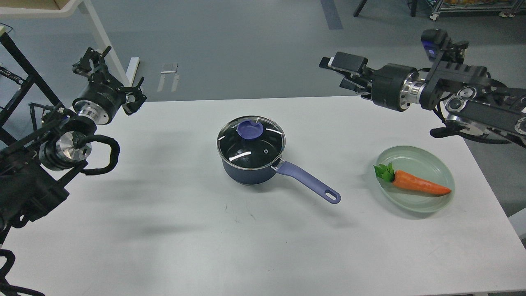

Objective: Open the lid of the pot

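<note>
A dark blue pot [246,170] with a long purple handle [308,181] stands in the middle of the white table. Its glass lid [251,147] sits closed on it, with a purple knob [250,129] toward the far side. My left gripper [113,77] is open and empty at the table's far left corner, well left of the pot. My right gripper [335,73] is open and empty, pointing left above the table's far edge, to the right of and beyond the pot.
A pale green plate [446,170] holding an orange carrot [419,185] lies at the right of the table [164,230]. A black frame [24,70] and a white table leg [107,37] stand on the floor beyond the far left corner.
</note>
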`<state>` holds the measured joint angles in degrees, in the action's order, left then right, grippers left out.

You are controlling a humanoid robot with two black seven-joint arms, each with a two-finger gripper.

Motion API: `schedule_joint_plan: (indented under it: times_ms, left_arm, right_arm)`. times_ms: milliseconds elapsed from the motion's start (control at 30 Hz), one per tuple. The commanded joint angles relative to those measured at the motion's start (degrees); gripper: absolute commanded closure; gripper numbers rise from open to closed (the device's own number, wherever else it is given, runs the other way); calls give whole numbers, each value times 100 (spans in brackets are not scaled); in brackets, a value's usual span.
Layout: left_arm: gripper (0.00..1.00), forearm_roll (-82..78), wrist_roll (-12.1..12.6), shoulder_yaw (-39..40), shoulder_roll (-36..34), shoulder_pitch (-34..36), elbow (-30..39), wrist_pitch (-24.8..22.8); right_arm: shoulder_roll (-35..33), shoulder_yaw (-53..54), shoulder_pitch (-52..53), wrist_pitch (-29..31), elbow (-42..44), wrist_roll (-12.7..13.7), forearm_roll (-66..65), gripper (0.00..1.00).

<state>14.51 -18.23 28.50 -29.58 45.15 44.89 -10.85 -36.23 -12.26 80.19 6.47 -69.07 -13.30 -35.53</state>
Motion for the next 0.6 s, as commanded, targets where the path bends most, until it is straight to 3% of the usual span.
schedule_joint_plan:
  times_ms: [0,333,567]
  left_arm:
    - [1,-132,-5,-3,-127,12,178,4]
    - [1,-168,-40,6,-197,109,187,13]
    - [1,-159,-49,6,-180,109,117,4]
  right_arm:
    - [230,-943,742,-50,-361,2,-646,2]
    - [995,-2754,1553,-208,-1258,11,-1771,4]
    - [1285,-3230,1324,-322,-1241,11,-2406,21]
